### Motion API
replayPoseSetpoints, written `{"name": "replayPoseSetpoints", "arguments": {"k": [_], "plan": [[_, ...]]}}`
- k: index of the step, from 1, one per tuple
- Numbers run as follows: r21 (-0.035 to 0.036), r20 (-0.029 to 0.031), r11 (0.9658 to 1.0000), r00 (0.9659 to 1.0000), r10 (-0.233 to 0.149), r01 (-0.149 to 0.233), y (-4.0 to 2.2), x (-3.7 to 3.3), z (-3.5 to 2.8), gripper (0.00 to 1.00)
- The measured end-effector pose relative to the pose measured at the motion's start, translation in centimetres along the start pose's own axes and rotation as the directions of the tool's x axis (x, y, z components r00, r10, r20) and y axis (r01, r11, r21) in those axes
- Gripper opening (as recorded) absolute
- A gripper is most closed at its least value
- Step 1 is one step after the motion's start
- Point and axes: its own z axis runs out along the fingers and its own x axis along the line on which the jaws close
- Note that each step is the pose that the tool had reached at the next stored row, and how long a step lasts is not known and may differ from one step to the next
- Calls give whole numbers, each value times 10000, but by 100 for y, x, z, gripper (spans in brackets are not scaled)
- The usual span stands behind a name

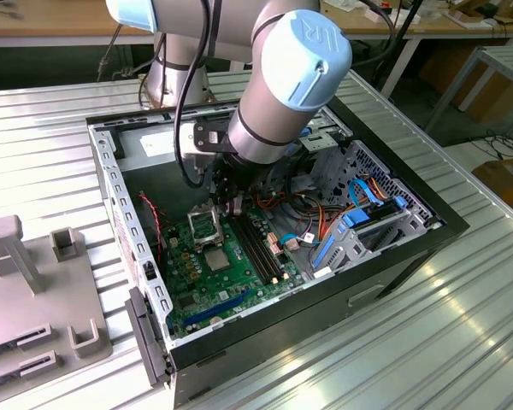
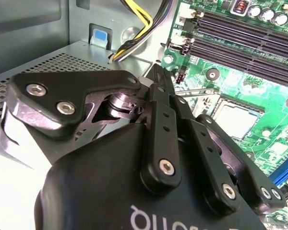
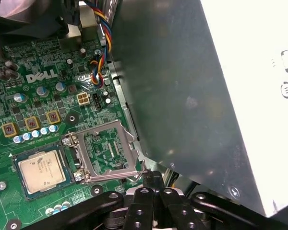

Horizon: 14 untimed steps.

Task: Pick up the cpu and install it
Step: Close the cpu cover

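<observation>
While the cpu point(image 3: 41, 167) is lying flat with its dull silvery top facing up, I am seeing it seated in its square socket on the green motherboard point(image 3: 48, 86), with nothing gripping it. Just beside it the hinged metal socket frame point(image 3: 108, 151) is standing flipped open, showing the bare rectangle in its middle. In the first wrist view the gripper point(image 3: 153, 178) is hanging over the far edge of that frame, on the side away from the cpu, and I cannot tell whether it is touching the metal. Its black fingers point(image 2: 159, 103) are pressing together into one narrow tip and are pinching nothing.

In the second wrist view the long black memory slots point(image 2: 240, 36) are running along the board beyond the socket, and a bundle of yellow and black cables point(image 2: 139, 28) is trailing down past the board's edge. A grey metal box point(image 3: 182, 96) is rising right next to the gripper.

In the exterior view the arm point(image 1: 282, 77) is reaching down into the open computer case point(image 1: 427, 231), which is lying on its side on the ribbed metal worktop point(image 1: 51, 145). A grey fixture point(image 1: 34, 290) is sitting at the exterior view's left, well apart from the case opening.
</observation>
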Motion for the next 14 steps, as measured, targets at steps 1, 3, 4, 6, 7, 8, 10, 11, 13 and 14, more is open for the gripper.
{"name": "replayPoseSetpoints", "arguments": {"k": [1,3,4,6,7,8,10,11,13,14], "plan": [[-1,0,10000,10000,-4,4,1,-2,-8,11],[-3,-1,10000,10000,-12,12,2,-7,-26,11],[-4,-1,10000,10000,-15,15,3,-10,-34,11],[-6,-2,10000,10000,-23,23,5,-14,-52,11],[-7,-3,10000,10000,-28,28,6,-15,-59,11],[-8,-2,10000,10000,-32,32,6,-16,-62,11],[-10,0,10000,10000,-42,42,6,-17,-63,11],[-12,-3,10000,10000,-46,46,6,-17,-63,11],[-17,-11,10000,10000,-63,63,-9,-16,-49,11],[-28,-23,9999,10000,-97,97,-24,-18,-38,11]]}}
